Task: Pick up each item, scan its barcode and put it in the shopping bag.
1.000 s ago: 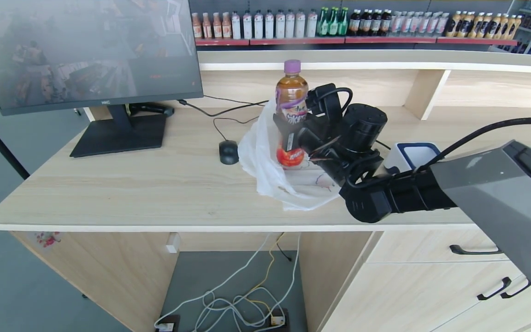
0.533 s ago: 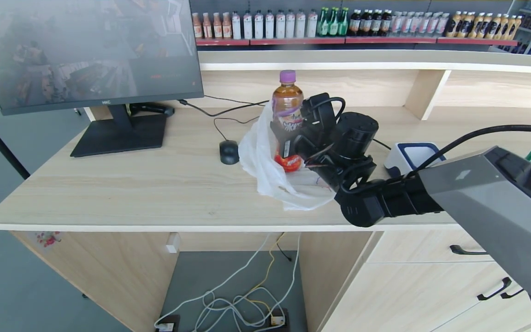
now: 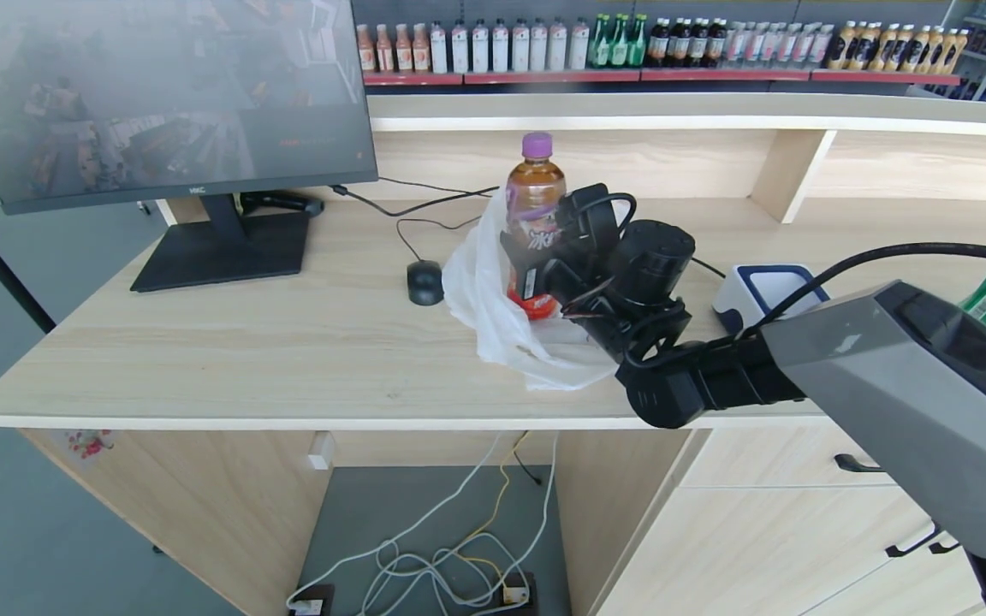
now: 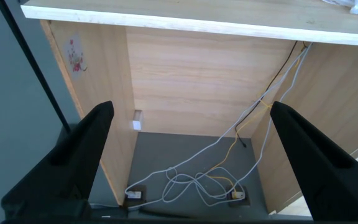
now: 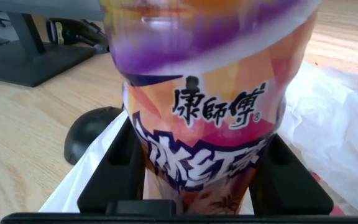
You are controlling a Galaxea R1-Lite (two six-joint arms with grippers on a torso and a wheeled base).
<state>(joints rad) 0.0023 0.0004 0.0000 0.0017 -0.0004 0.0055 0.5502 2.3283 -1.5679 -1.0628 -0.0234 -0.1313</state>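
The tea bottle (image 3: 535,201) is clear plastic with a purple cap and a glossy wrap label. It stands upright at mid-frame of the head view, its lower end in the mouth of the shopping bag (image 3: 493,329), thin white crumpled plastic on the pale wooden counter (image 3: 288,342). The right gripper (image 3: 547,261) clamps the bottle's lower body. A boxy white scanner (image 3: 767,291) sits to the right. The left gripper (image 4: 191,112) holds its fingers spread wide.

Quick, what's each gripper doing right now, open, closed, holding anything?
Left gripper: open, holding nothing.
Right gripper: shut on the purple-capped drink bottle, at the white shopping bag.
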